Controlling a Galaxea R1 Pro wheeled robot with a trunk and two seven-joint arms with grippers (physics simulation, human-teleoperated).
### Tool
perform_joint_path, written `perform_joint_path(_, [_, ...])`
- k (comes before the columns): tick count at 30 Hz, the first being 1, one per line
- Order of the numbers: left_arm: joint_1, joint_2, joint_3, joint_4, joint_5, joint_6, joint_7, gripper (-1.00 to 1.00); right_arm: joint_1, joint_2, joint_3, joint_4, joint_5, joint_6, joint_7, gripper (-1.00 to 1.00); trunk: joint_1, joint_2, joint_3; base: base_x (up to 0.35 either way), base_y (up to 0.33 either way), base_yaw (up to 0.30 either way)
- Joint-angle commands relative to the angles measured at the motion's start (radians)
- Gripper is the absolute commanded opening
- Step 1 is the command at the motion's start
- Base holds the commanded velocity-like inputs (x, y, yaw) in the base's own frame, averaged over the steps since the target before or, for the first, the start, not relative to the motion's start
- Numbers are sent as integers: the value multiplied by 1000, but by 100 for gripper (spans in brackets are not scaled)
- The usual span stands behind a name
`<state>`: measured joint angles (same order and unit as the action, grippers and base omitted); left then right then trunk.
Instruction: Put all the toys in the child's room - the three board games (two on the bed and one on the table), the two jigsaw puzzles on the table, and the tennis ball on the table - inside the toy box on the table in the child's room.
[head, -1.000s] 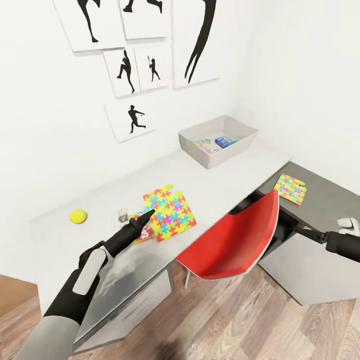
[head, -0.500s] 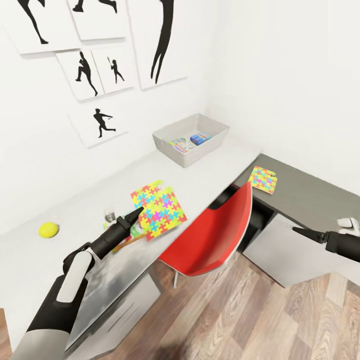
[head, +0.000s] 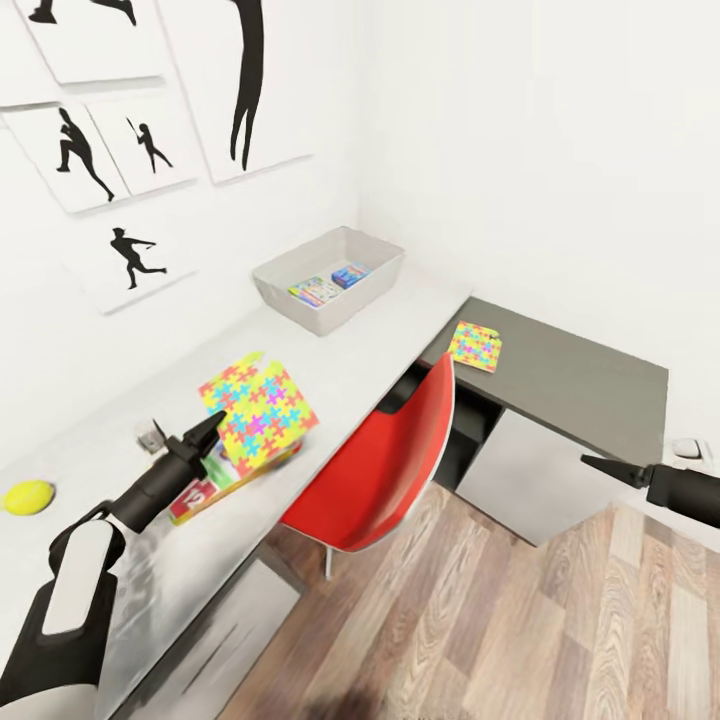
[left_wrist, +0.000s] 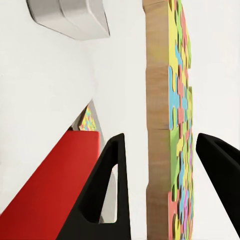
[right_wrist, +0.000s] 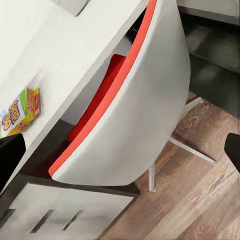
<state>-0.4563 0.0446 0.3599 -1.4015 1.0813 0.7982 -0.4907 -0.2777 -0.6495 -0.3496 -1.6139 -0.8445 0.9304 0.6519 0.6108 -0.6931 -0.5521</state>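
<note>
Left gripper (head: 207, 432) sits lower left of the head view, jaws apart; in the left wrist view the two black fingers (left_wrist: 107, 195) flank the edge of the large jigsaw puzzle (left_wrist: 167, 125), which is held between them. In the head view that large jigsaw puzzle (head: 258, 412) is at the fingertips, left of centre, tilted with its far edge raised, held up over a board game (head: 200, 490) on the white table (head: 360, 350). The small grey thing just beside the gripper is its wrist camera. The tennis ball (head: 27, 496) lies at the far left edge, well apart from the gripper. The toy box (head: 290, 300), upper centre against the wall, is a grey open bin holding two colourful boxes. A second, smaller jigsaw puzzle (head: 475, 346) lies right of centre at the junction with the dark grey desk (head: 590, 385). A red chair (head: 385, 465) is pushed partly under the table at centre. Right gripper (head: 600, 464) is at the right edge above the wood floor (head: 500, 620), well apart from all toys; its finger tips sit at opposite edges of the right wrist view, so wide open, holding nothing. That view shows the chair's grey back (right_wrist: 145, 110) and the board game (right_wrist: 20, 112) on the tabletop. Black silhouette prints (head: 130, 255) hang on the wall, upper left.
</note>
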Motion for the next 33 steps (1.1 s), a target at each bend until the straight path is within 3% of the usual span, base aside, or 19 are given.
perform_joint_path(1, [5, 1, 13, -9, 2, 10, 4, -100, -1, 1, 0, 0, 2, 5, 4, 100, 0, -1, -1, 0, 0, -282])
perform_joint_path(3, [12, 7, 32, -22, 8, 16, 18, -100, -1, 3, 0, 0, 2, 5, 3, 100, 0, -1, -1, 0, 0, -282])
perform_joint_path(4, [21, 30, 55, -38, 25, 41, 46, -100, -1, 7, 1, 0, 2, 5, 3, 100, 0, -1, -1, 0, 0, -282])
perform_joint_path(8, [24, 39, 64, -43, 35, 51, 68, -100, -1, 10, 1, 0, 2, 5, 3, 100, 0, -1, 0, 0, 0, -282])
perform_joint_path(14, [26, 43, 68, -44, 55, 55, 102, -100, -1, 12, 1, 0, 2, 5, 3, 100, 0, -1, 2, 0, 0, -282])
perform_joint_path(16, [28, 43, 70, -44, 76, 53, 105, -100, -1, 13, 1, 0, 2, 5, 3, 100, 0, -1, 3, 0, 0, -281])
perform_joint_path(17, [37, 44, 86, -44, 103, 50, 109, -100, -1, 14, 1, 0, 2, 5, 3, 100, 0, -1, 3, 0, 0, -281])
perform_joint_path(33, [54, 43, 117, -43, 137, 43, 106, -100, -1, 14, 1, 0, 2, 5, 3, 100, 0, -1, 9, 0, 0, -282])
